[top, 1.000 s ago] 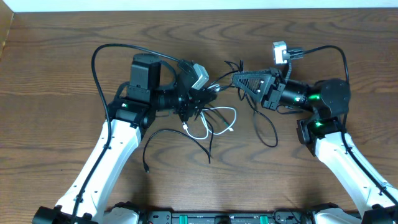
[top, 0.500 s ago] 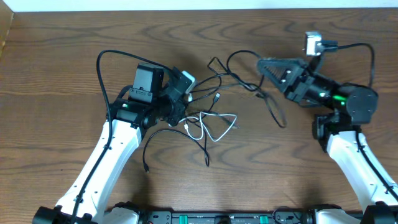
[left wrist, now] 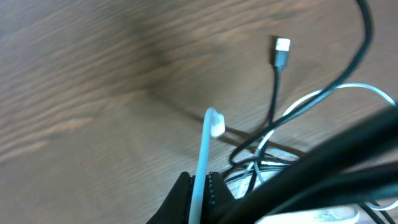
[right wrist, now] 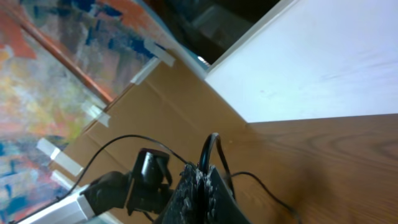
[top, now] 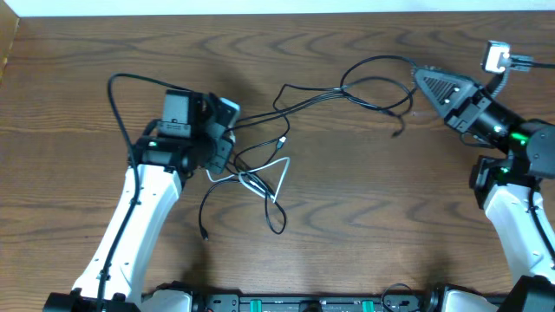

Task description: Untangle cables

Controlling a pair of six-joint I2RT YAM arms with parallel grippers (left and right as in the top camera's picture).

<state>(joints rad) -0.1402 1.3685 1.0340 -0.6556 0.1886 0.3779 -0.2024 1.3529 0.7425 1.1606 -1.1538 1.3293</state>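
Note:
A tangle of thin black cables (top: 299,102) and one white cable (top: 276,170) lies across the wooden table. My left gripper (top: 224,146) is shut on the white cable (left wrist: 204,149), whose plug end sticks out past the fingertips (left wrist: 199,180). My right gripper (top: 418,75) is shut on a black cable (right wrist: 209,149) at the far right, and that cable stretches back across the table toward the tangle. A black cable with a silver plug (left wrist: 281,50) lies beside the white one.
The left arm (top: 139,217) and right arm (top: 512,199) reach in from the front corners. A loose black cable end (top: 205,232) lies near the front left. The left arm (right wrist: 134,183) also shows in the right wrist view.
Both arms pulled apart: the right gripper moved far right and back with its black cable, the left gripper moved left with the white cable. The tangle is stretched wider.

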